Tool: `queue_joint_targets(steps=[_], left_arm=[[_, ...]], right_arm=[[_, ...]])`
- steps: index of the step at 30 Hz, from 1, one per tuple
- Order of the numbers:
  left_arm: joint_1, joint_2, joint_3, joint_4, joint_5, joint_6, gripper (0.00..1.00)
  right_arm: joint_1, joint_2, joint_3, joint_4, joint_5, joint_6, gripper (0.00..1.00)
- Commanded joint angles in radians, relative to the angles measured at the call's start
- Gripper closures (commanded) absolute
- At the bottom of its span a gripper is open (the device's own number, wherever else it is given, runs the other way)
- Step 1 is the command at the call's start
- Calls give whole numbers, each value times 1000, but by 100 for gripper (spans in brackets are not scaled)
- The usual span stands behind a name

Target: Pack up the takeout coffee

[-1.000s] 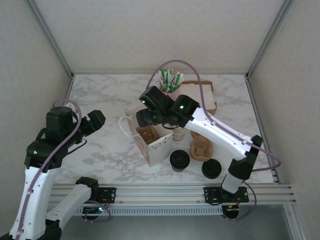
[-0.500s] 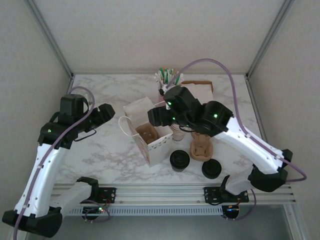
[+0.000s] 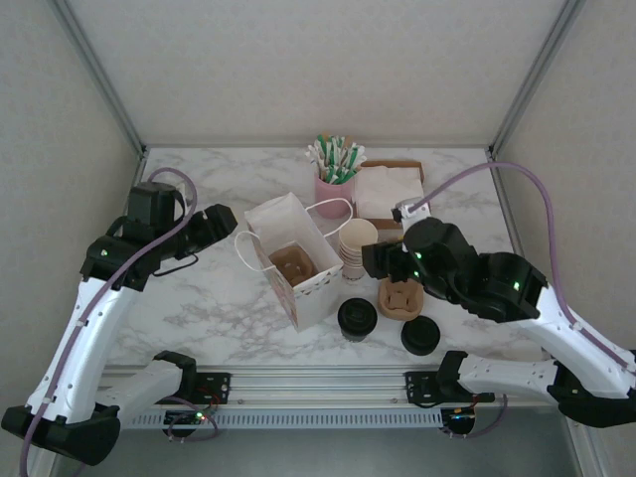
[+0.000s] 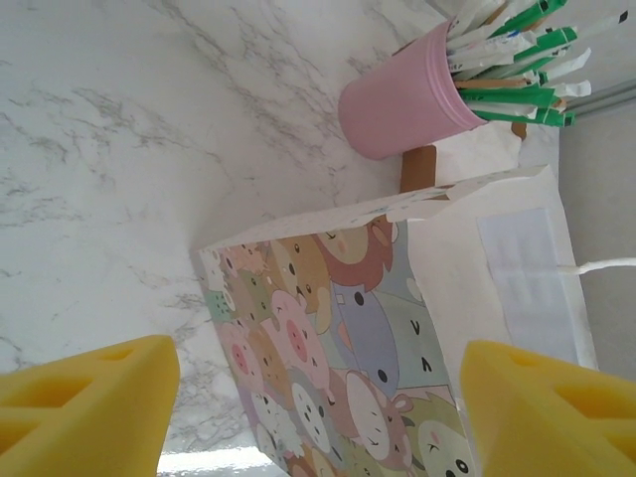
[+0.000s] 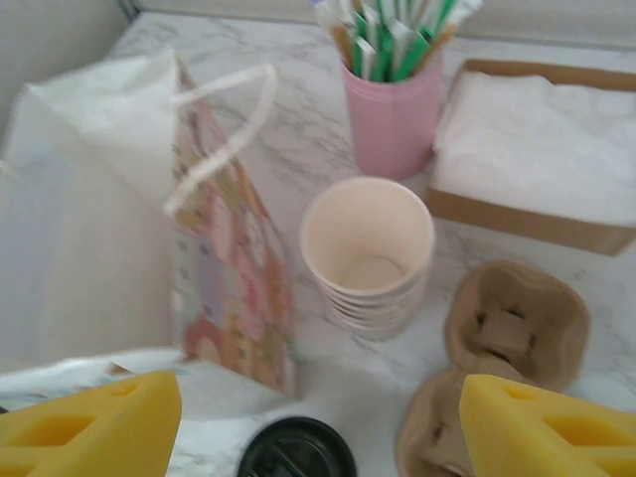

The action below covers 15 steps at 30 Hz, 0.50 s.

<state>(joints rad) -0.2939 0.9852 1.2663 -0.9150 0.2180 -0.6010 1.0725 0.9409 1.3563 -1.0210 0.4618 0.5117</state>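
Note:
The takeout coffee point(image 3: 357, 318), a small paper cup with a black lid, stands on the marble just in front of the open cartoon-print paper bag point(image 3: 293, 263). Its lid point(image 5: 296, 452) shows at the bottom edge of the right wrist view. My right gripper point(image 3: 373, 260) hovers open to the right of the bag, above the cup stack, with nothing between its yellow fingers point(image 5: 542, 422). On the bag's left my left gripper point(image 3: 214, 227) is open and faces the bag's printed side point(image 4: 338, 328). Something brown point(image 3: 295, 263) sits inside the bag.
A stack of lidless cream cups point(image 3: 358, 243) stands right of the bag, with a brown cup carrier point(image 3: 400, 298) and a loose black lid point(image 3: 420, 336) nearer me. Behind are a pink cup of stirrers point(image 3: 335, 184) and a napkin box point(image 3: 390, 191).
My right arm has drawn back from above the bag to the right and toward the near edge. My left arm has swung forward, closer to the bag.

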Motion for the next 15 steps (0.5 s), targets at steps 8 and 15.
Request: queue_joint_targets(steps=[8,15], left_arm=[[-11,-97,-53,35,-109,-142,25],[-13,-138,-40,-28,-100,-139,24]], right_arm=[[7,-199,-253,10,46,-6,24],[6,-230,-373,98,-31,-151,24]])
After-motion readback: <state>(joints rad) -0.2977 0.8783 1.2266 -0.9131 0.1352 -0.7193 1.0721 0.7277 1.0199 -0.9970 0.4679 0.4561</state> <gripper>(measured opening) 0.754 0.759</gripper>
